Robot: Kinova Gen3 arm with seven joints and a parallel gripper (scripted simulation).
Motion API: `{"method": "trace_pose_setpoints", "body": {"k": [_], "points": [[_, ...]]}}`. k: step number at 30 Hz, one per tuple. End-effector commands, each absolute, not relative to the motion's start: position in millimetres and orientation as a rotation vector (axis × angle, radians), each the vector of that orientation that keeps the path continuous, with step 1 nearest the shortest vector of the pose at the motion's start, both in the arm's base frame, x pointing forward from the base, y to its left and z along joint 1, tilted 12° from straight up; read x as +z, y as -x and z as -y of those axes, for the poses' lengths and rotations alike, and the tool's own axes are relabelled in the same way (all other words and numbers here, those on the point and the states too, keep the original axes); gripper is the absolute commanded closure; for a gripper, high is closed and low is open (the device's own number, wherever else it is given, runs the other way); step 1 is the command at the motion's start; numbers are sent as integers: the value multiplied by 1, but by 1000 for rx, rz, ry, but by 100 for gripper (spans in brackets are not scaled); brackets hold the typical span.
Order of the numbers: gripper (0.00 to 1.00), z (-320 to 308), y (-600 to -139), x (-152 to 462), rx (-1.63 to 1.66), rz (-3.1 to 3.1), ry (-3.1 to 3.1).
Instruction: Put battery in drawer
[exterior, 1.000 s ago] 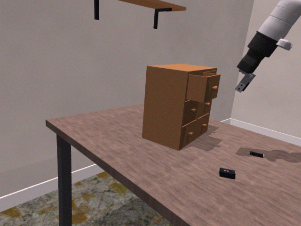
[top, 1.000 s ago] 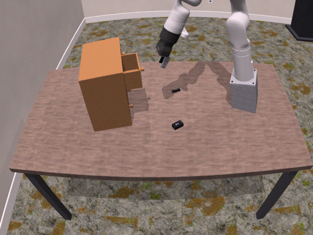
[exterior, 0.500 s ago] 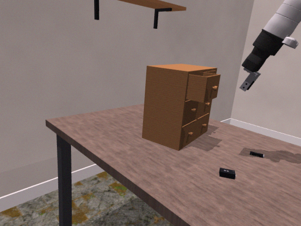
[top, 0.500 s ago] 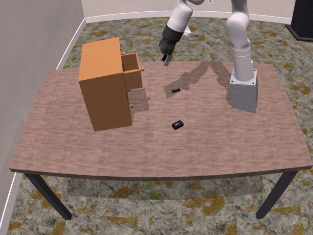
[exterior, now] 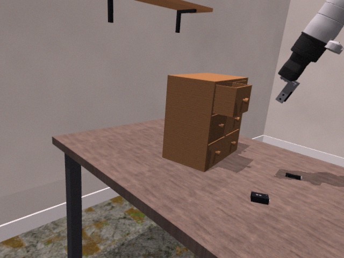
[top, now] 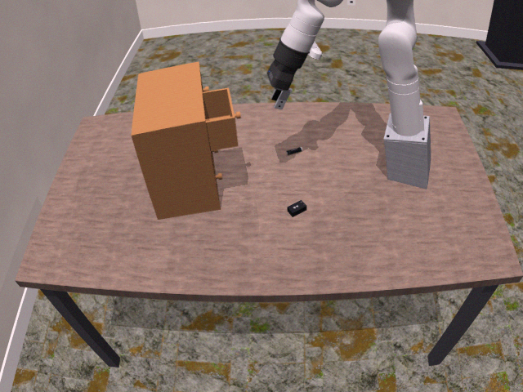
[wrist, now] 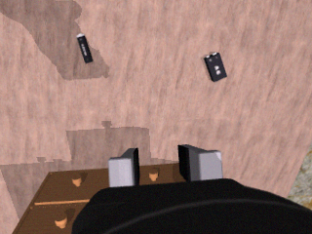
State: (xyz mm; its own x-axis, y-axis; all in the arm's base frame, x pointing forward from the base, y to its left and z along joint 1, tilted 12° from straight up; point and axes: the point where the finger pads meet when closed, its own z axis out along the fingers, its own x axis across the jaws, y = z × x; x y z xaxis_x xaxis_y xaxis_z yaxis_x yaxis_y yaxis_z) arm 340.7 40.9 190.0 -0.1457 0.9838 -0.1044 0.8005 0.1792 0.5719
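Note:
The nine-volt battery (top: 297,207) (exterior: 259,197) (wrist: 214,67), a small black block, lies on the table (top: 127,253) in front of the chest. The small wooden chest (top: 168,126) (exterior: 188,116) (wrist: 44,192) stands upright at the table's left. Its top-row left drawer (top: 220,126) (exterior: 227,100) is pulled partly out; the other drawers look pushed in. My gripper (top: 279,101) (exterior: 286,94) (wrist: 159,160) is open and empty. It hangs in the air a little beyond the open drawer's knob, level with the chest's top and well above the table.
A slim black stick-shaped object (top: 294,150) (exterior: 293,176) (wrist: 85,48) lies on the table in the arm's shadow, behind the battery. The arm's grey base block (top: 407,156) stands at the right. A wall shelf (exterior: 177,4) hangs high behind the chest.

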Motion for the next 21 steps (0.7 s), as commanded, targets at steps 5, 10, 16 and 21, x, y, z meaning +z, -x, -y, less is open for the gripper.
{"method": "trace_pose_setpoints", "body": {"k": [5, 10, 16, 21], "points": [[33, -42, -341, 191, 539, -2009, -1670], [33, -42, -341, 191, 538, -2009, -1670], [33, -42, -341, 191, 536, -2009, -1671], [33, -41, -340, 192, 532, -2009, -1672]]}}
